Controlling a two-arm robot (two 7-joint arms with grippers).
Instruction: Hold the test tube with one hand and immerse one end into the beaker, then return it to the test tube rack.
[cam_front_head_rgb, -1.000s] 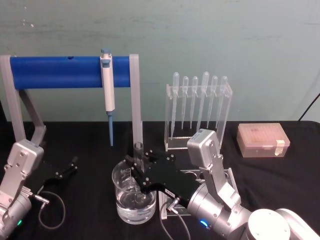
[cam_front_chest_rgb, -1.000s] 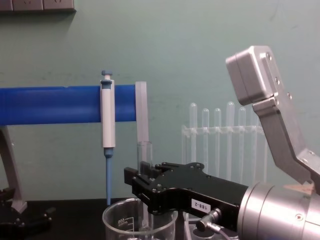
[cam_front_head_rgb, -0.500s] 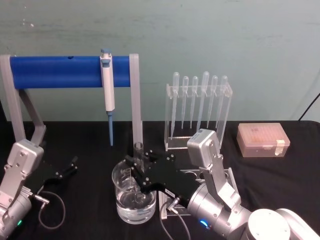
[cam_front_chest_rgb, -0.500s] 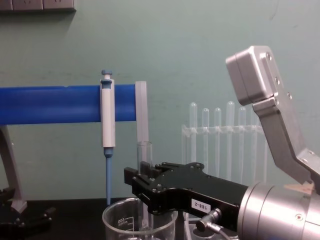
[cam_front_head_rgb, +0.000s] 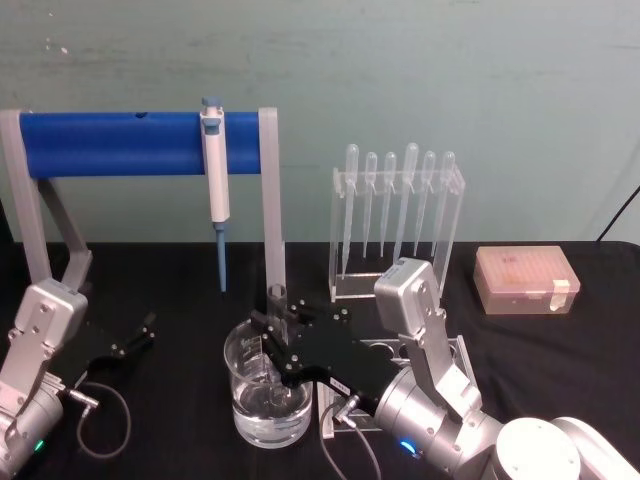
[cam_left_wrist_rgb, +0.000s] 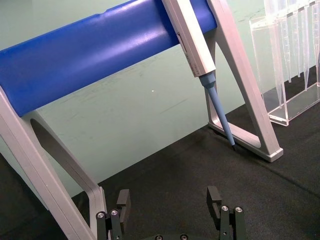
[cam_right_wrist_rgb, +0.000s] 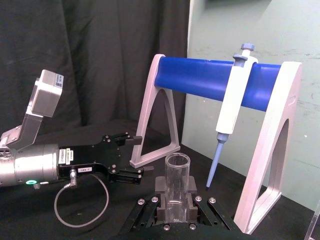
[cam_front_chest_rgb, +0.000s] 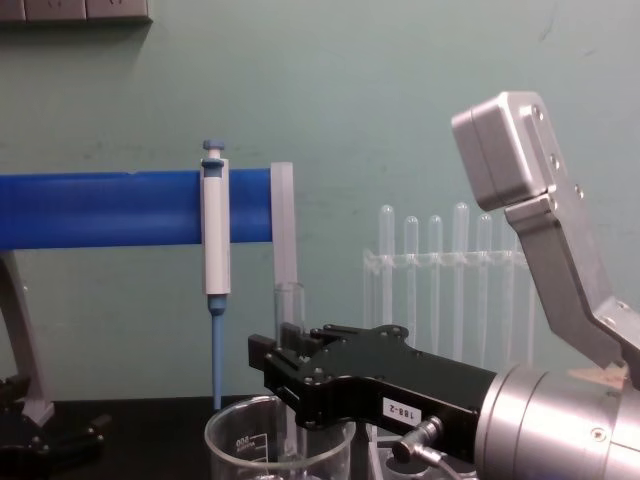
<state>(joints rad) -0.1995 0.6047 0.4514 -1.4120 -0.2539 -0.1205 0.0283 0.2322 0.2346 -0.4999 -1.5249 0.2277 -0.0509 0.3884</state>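
The clear glass test tube (cam_front_head_rgb: 277, 303) stands upright with its lower end down inside the beaker (cam_front_head_rgb: 262, 415). The beaker is wide clear glass with white marks and holds some clear liquid. My right gripper (cam_front_head_rgb: 279, 331) is shut on the tube's upper part, just above the beaker's rim. In the chest view the tube (cam_front_chest_rgb: 289, 305) rises above the black right gripper (cam_front_chest_rgb: 287, 372) over the beaker (cam_front_chest_rgb: 240, 445). The right wrist view looks down on the tube's open rim (cam_right_wrist_rgb: 177, 165) between the fingers. My left gripper (cam_front_head_rgb: 137, 335) rests open at the left on the table, with nothing between its fingers (cam_left_wrist_rgb: 214, 196).
A blue-barred stand (cam_front_head_rgb: 110, 143) behind the beaker carries a white-and-blue pipettor (cam_front_head_rgb: 214, 170) hanging tip down. A clear rack of plastic pipettes (cam_front_head_rgb: 398, 215) stands at the back, right of centre. A pink lidded box (cam_front_head_rgb: 524, 280) sits far right. A cable (cam_front_head_rgb: 105, 420) loops beside the left arm.
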